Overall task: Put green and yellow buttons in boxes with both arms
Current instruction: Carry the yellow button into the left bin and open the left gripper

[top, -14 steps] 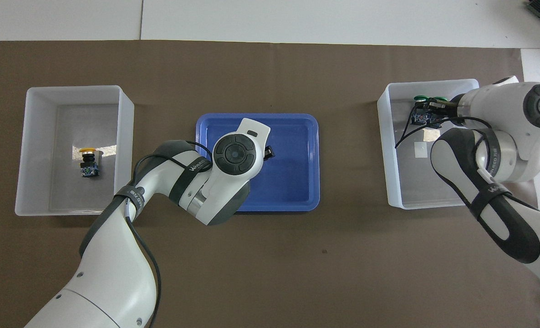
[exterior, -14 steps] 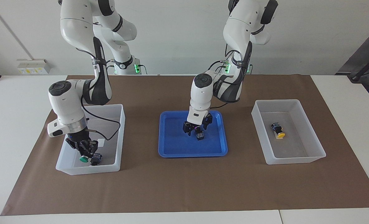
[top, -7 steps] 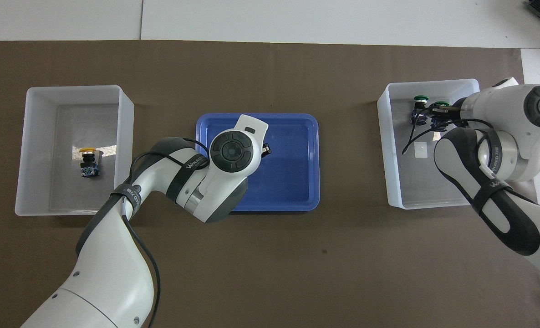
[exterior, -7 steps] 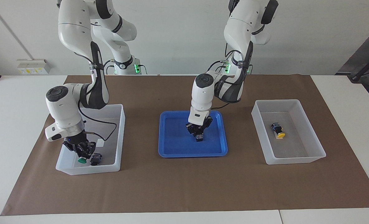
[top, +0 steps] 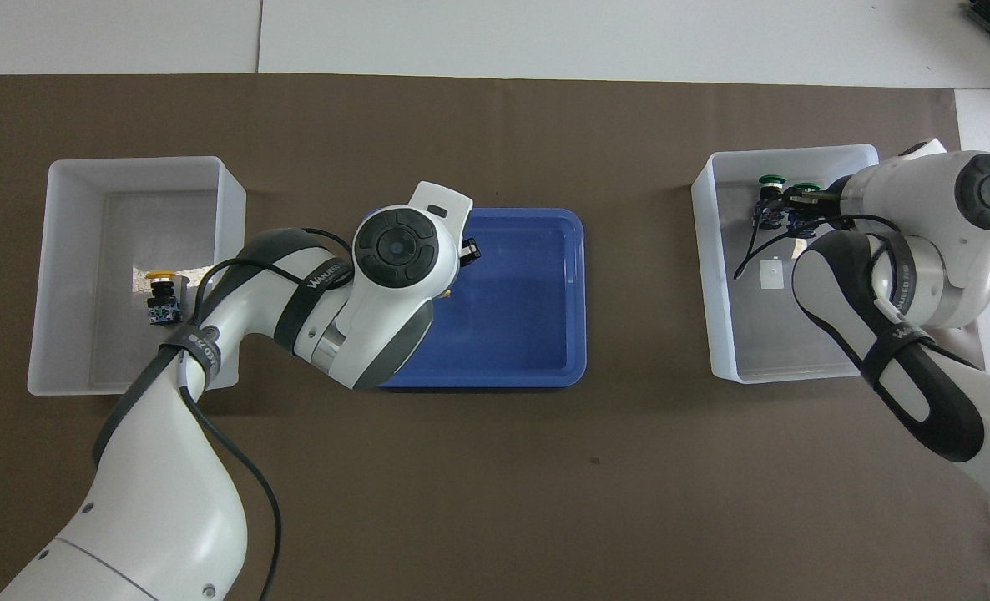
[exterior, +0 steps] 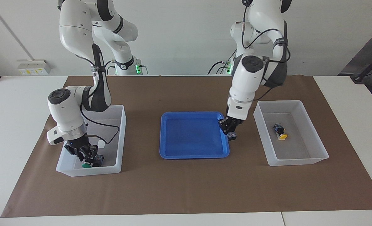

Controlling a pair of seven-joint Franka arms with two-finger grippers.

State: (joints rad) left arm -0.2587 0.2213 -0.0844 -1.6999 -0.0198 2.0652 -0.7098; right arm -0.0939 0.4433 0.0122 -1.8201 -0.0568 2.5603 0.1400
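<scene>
Buttons, four in all. One yellow-capped button (exterior: 280, 131) lies in the box (exterior: 311, 160) at the left arm's end of the table; two green-capped buttons (top: 783, 199) sit together in the box (exterior: 117, 138) at the right arm's end, in the part farthest from the robots. The fourth button (exterior: 232, 135), its cap hidden, hangs clamped in the left gripper (exterior: 229, 128) over the edge of the blue tray (exterior: 173, 153), on the side toward the yellow button's box. The right gripper (exterior: 86, 153) is low inside its box, right at the green pair; I cannot tell whether its fingers are parted or closed on one of them. In my judgement the step in hand is the carry to the left arm's box. I would keep the held button high enough to clear the box wall, bring it over bare floor beside the yellow one, lower close to the bottom, then release, so that it neither bounces nor strikes its neighbour.
</scene>
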